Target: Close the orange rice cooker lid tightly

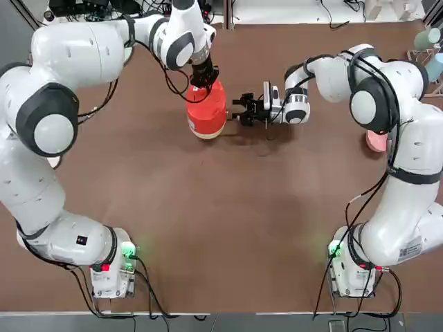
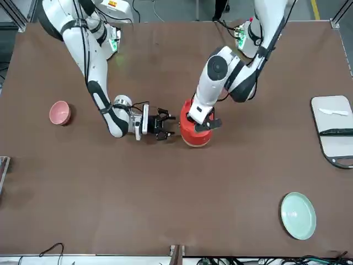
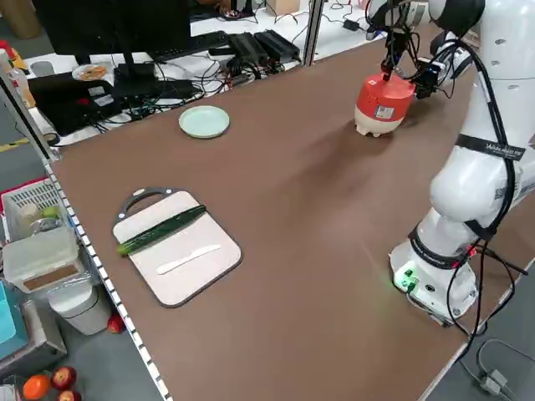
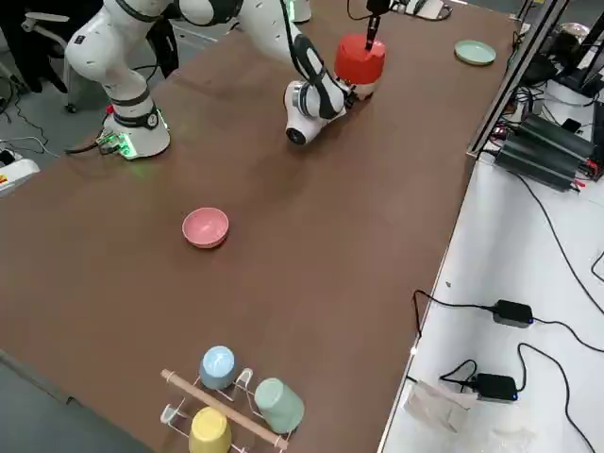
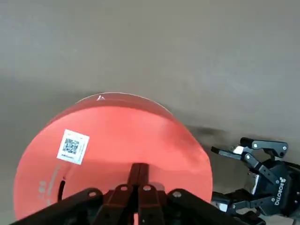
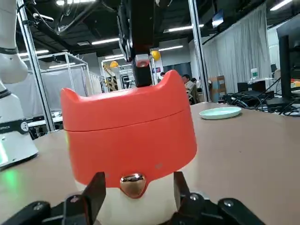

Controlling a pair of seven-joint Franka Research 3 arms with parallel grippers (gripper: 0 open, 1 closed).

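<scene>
Left tool [image 1: 203, 84] pressing shut-fingered on lid [image 1: 208, 105] of orange rice cooker [image 1: 207, 114]

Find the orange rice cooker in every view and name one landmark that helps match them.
Top: orange rice cooker, upper centre.
Front: centre.
Left side: upper right.
Right side: top centre.
Left wrist: fills the lower half.
Right wrist: centre.
Landmark: the left gripper, shut, pressing the lid.

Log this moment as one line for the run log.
lid: down on red-orange rice cooker | left gripper: shut, tips on lid top | right gripper: open, level at cooker's side
</scene>
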